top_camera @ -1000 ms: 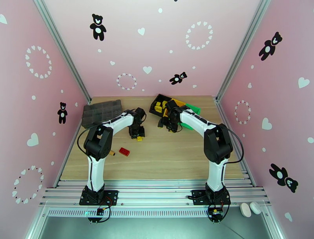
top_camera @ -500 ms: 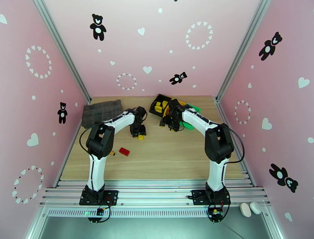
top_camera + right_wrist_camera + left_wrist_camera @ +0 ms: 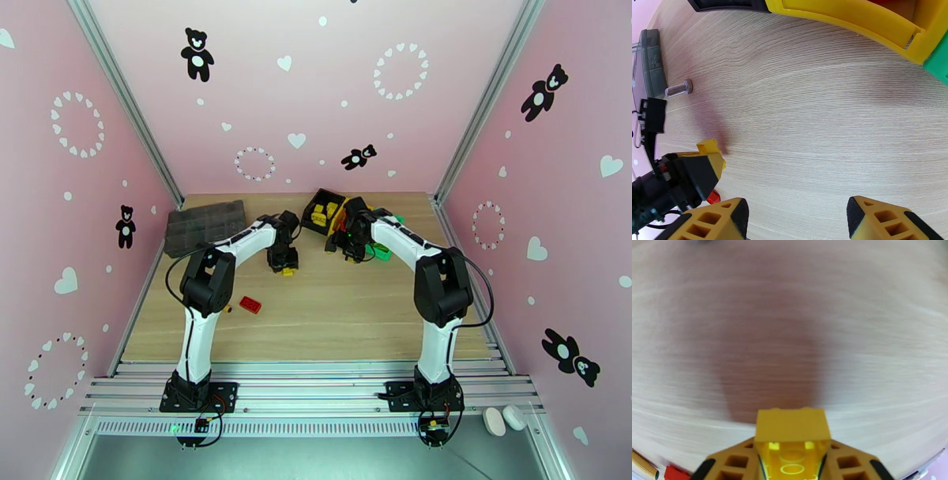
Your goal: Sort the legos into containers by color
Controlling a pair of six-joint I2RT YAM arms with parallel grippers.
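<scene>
Nudged back and rightward toward the black bin [image 3: 324,195] since a sec ago, the left gripper [image 3: 792,453] is pinched tight on a yellow lego [image 3: 792,425], carried just clear of the table [image 3: 332,316] w/ its hollow underside turned to the wrist cam. Right gripper [image 3: 798,216], likewise edged a touch farther back, hangs w/ jaws spread and nothing btwn them, low over bare wood just in front of the yellow bin [image 3: 853,21]. Next to that sits the green bin [image 3: 940,59], the three tubs joined in one row at the back of the table. Seen from overhead, several yellow legos [image 3: 318,215] lie inside the black bin; what the other two hold is mostly hidden behind the right arm. One red lego [image 3: 250,305] lies loose near the left arm's elbow, well apart from the row. Farther out, a bolt [image 3: 678,88] lies near the grey organizer tray [image 3: 204,225] at back left. Sorting looks far along: apart from the piece in transit, only the red one, the bolt and a small orange piece show loose, so approx. one drop and three more fetches appear left. Whether yellow pieces belong in the black tub can't be told from here.
</scene>
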